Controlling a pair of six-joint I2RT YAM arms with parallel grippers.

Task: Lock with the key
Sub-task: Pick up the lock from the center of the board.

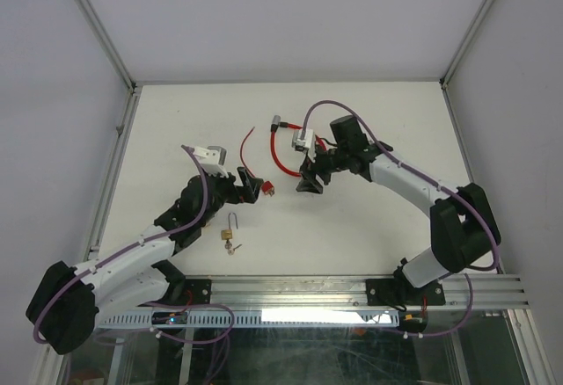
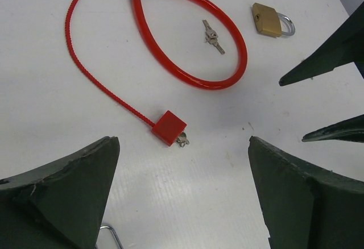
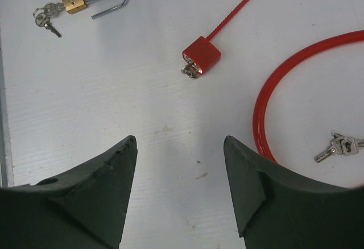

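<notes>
Nothing gripped: red cable lock lies free.
Spread wide, the left end effector hovers just left of it, key at its base, on the tabletop; the right end effector, half-spread, faces it opposite, probably one to steady, one to turn.

The left arm and right arm bend inward, wrists pitched down toward the surface. The left end effector has its 2 jaws spread wide. The right end effector is moderately spread. Neither grips anything.
</notes>
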